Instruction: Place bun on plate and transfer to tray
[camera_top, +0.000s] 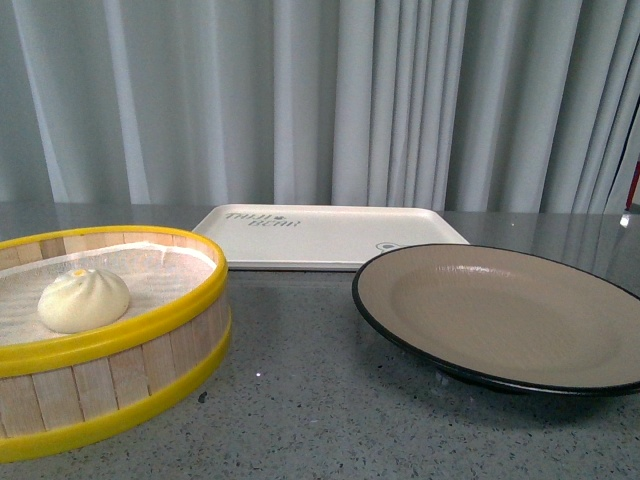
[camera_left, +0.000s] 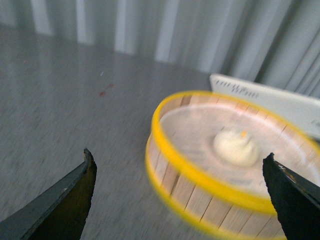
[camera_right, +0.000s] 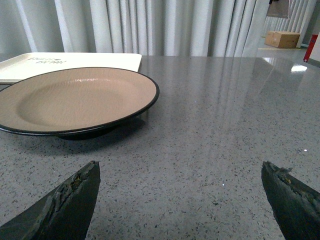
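The cream-white bun (camera_top: 84, 299) sits inside a yellow-rimmed wooden steamer basket (camera_top: 120, 375) at the front left. The tan plate (camera_top: 505, 312) with a black rim stands empty at the front right. Behind them lies the cream-white tray (camera_top: 330, 234), also empty. No arm shows in the front view. In the blurred left wrist view my left gripper (camera_left: 180, 162) is open, short of the steamer basket (camera_left: 200, 192), with the bun (camera_left: 235, 147) beyond it. My right gripper (camera_right: 180, 167) is open over bare table, beside the plate (camera_right: 75, 100); the tray (camera_right: 70, 64) lies behind.
Grey speckled tabletop (camera_top: 330, 400) spreads between the steamer and the plate. Pale curtains (camera_top: 320, 100) hang behind the table. A cardboard box (camera_right: 282, 38) and a red object (camera_right: 306, 47) stand far off past the table.
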